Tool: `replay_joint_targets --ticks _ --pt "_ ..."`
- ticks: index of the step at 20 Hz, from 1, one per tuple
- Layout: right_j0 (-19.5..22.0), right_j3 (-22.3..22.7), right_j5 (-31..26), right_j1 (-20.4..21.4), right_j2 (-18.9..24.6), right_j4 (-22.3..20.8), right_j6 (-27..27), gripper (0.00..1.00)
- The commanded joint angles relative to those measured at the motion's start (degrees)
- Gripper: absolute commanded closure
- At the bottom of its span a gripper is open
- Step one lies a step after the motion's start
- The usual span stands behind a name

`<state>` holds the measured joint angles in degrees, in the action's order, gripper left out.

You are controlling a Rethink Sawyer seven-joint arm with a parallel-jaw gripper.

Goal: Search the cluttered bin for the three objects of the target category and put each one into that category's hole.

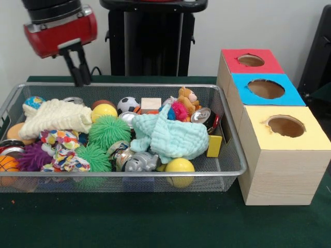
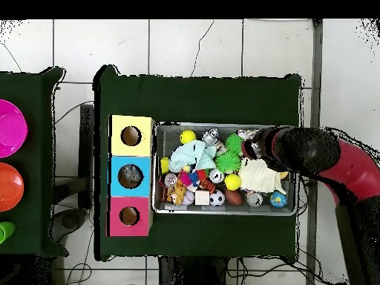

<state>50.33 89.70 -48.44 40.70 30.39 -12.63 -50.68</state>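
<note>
A wire bin (image 1: 227,170) (image 2: 226,126) holds a heap of items: a cream cloth (image 1: 57,116), a teal cloth (image 1: 173,137), green spiky balls (image 1: 108,132), yellow balls (image 1: 104,111), drink cans (image 1: 202,115), a soccer ball (image 1: 128,104), a wooden block (image 1: 151,104), a yellow block (image 1: 214,145), an orange plush toy (image 1: 187,98) and a grey elephant figure (image 1: 140,163). My gripper (image 1: 81,77) hangs closed and empty over the bin's left part, nearer the front side. In the overhead view the arm (image 2: 297,152) covers it.
Beside the bin stand three joined boxes with round holes: red (image 1: 235,64) (image 2: 117,223), blue (image 1: 243,82) (image 2: 117,182) and yellow (image 1: 258,119) (image 2: 119,126). Something grey shows in the blue hole (image 2: 130,177). Pink (image 2: 9,128) and orange (image 2: 7,185) plates lie on a side table.
</note>
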Motion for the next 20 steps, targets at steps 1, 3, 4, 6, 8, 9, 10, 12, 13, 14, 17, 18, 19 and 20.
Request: replay_joint_targets --ticks 1,3,4,6,8,9,10,12,13,14,17,18,19,20 --pt "4.81 -2.69 -6.24 -3.82 6.70 -7.43 21.58 1.00" --pt "6.34 -1.55 -5.42 -3.68 7.54 -8.56 21.81 1.00" --pt "6.92 -0.93 -5.12 -3.51 7.73 -9.09 21.68 1.00" --pt "7.98 0.44 -4.08 -3.12 8.23 -10.10 21.18 1.00" --pt "8.69 1.52 -3.19 -2.65 8.88 -11.46 20.01 0.00" --pt "8.67 1.89 -2.82 -2.34 8.72 -11.82 19.56 0.00" --pt "8.66 2.27 -2.44 -2.03 8.56 -12.18 19.11 0.00" --pt "8.86 3.58 -1.53 -1.25 8.92 -12.91 17.94 0.00" --pt "8.86 4.11 -1.14 -0.90 8.93 -13.31 17.29 0.00" --pt "9.22 4.98 -0.48 -0.57 9.12 -13.68 16.89 0.00" --pt "9.58 6.82 1.20 0.23 9.94 -14.36 15.40 0.00" --pt "9.72 7.51 1.49 0.60 10.11 -14.57 14.88 0.00" --pt "9.61 7.76 1.34 0.80 10.12 -14.84 14.43 0.00" --pt "9.62 8.09 1.37 0.94 10.18 -15.02 13.95 0.00"
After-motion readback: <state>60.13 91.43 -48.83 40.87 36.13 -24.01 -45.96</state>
